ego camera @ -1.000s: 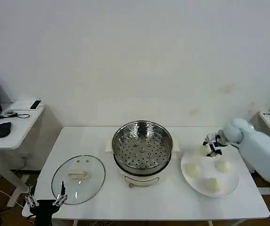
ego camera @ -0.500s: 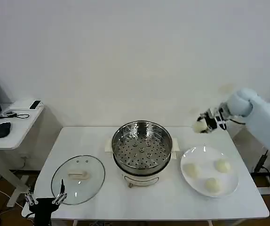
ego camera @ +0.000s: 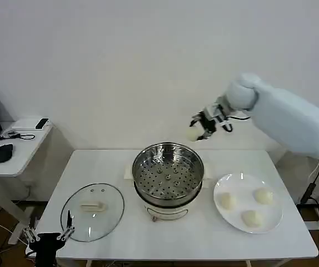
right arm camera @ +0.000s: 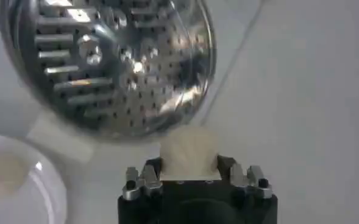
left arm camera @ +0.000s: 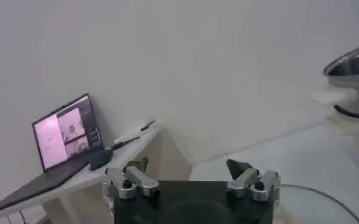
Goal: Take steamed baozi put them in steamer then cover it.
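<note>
Baozi (ego camera: 192, 133) clamped in the right pincer (ego camera: 200, 128) hangs beyond the steamer (ego camera: 168, 172) rim, so an early release would likely drop it onto the table (ego camera: 120, 167); left pincer (ego camera: 47, 237) idles spread.

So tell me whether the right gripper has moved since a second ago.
Yes. The right gripper, shut on a baozi, has risen off the plate and swung leftward toward the steamer.

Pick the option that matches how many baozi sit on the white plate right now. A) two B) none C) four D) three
D: three baozi rest on the plate, while the right end effector holds a fourth bun in the air above the far rim of the steamer.
</note>
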